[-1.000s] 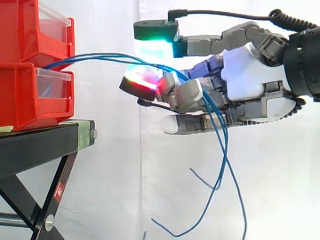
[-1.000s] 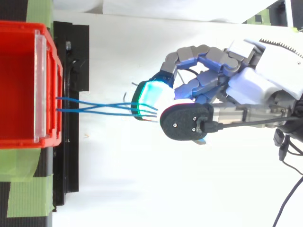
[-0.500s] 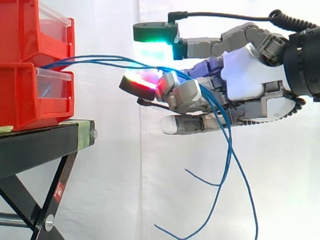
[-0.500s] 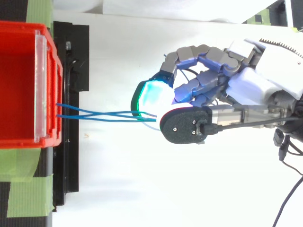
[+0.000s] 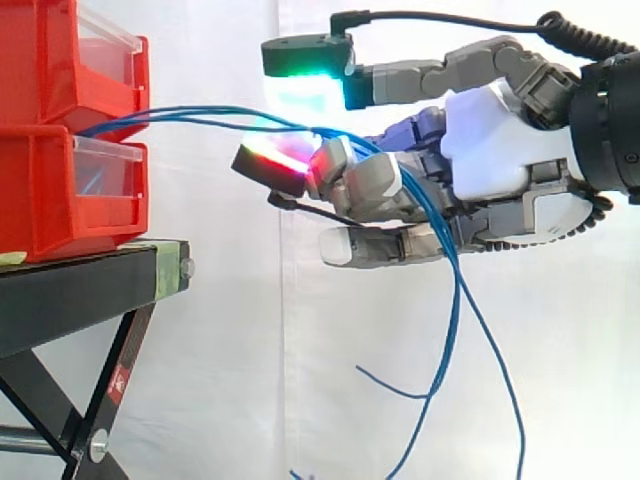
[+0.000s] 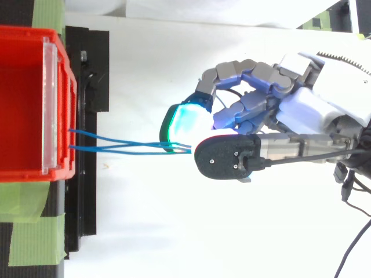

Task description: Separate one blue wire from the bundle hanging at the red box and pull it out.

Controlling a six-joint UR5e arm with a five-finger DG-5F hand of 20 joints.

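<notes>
Several thin blue wires (image 5: 200, 117) leave the front of the red bins (image 5: 60, 190) and run level to my hand (image 5: 500, 140). There they pass among the curled fingers behind the red-glowing pad (image 5: 275, 160) and drop in loose loops (image 5: 455, 330) below the palm. One finger with a green-glowing pad (image 5: 305, 75) stretches out above the wires, and a pale fingertip (image 5: 345, 245) lies beneath them. From above, the wires (image 6: 122, 146) cross from the red bin's rim (image 6: 64, 104) into the hand (image 6: 313, 110), which holds them together as a bundle.
The bins are stacked on a black stand (image 5: 80, 290) with crossed legs (image 5: 110, 390). Green tape (image 6: 35, 231) holds the stand's top. A white curtain (image 5: 240, 380) hangs behind, and open air lies between the bins and the hand.
The hand has shifted a little, staying at about the same height. The hanging wire ends have swung and sunk a little, and the wires toward the bin lie about as far apart as before.
</notes>
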